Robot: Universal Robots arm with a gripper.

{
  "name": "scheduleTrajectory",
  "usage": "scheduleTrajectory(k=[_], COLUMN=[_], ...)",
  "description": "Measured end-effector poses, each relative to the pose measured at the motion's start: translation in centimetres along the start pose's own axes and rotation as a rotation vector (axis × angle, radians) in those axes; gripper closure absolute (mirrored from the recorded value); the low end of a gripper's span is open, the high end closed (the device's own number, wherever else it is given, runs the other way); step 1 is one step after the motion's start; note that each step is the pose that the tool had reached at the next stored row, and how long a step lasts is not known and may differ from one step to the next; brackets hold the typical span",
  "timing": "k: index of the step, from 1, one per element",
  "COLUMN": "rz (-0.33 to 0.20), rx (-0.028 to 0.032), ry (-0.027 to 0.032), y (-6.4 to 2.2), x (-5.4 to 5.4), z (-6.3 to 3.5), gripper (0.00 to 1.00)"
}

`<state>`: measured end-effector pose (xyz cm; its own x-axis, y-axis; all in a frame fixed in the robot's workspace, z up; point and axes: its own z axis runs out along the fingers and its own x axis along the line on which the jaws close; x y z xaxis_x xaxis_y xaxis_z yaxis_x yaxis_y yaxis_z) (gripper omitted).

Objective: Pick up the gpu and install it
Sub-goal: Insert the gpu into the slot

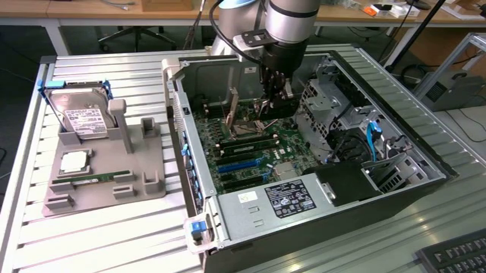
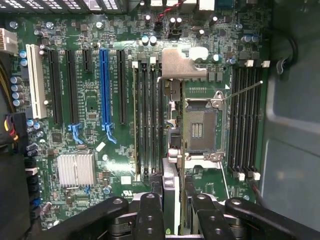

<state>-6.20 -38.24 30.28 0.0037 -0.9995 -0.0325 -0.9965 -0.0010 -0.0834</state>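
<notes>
Black fingers [image 2: 150, 215] of the gripper [image 2: 172, 212], part-closed, pinch the gpu [image 2: 171, 150] edge-on above the motherboard [image 2: 90, 107], near the case's [image 1: 425, 165] far wall; I'd say it wants holding square over a slot before pressing.

Legible text: none. White printed label [image 1: 85, 121] on silver boxy hard drive [image 1: 82, 116]: print unreadable. Black-and-white rating label [image 1: 290, 199] on grey metal power supply [image 1: 262, 211]: print unreadable.
</notes>
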Motion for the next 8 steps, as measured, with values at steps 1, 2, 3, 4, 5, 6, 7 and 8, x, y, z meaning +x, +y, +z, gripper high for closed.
scheduleTrajectory(k=[1,2,3,4,5,6,7,8], rz=[-0.007,-0.013,-0.018,-0.024,-0.030,-0.035,-0.035,-0.035], rx=[-0.0003,-0.0004,-0.0006,-0.0008,-0.0009,-0.0011,-0.0012,-0.0012], ry=[-0.0005,-0.0010,-0.0015,-0.0020,-0.0025,-0.0029,-0.0029,-0.0029], y=[0.00,0.00,0.00,0.00,0.00,0.00,0.00,0.00], x=[0.01,0.01,0.01,0.02,0.02,0.02,0.02,0.02], z=[0.00,0.00,0.00,0.00,0.00,0.00,0.00,0.00], gripper=[0.73,0.73,0.73,0.73,0.73,0.73,0.73,0.73])
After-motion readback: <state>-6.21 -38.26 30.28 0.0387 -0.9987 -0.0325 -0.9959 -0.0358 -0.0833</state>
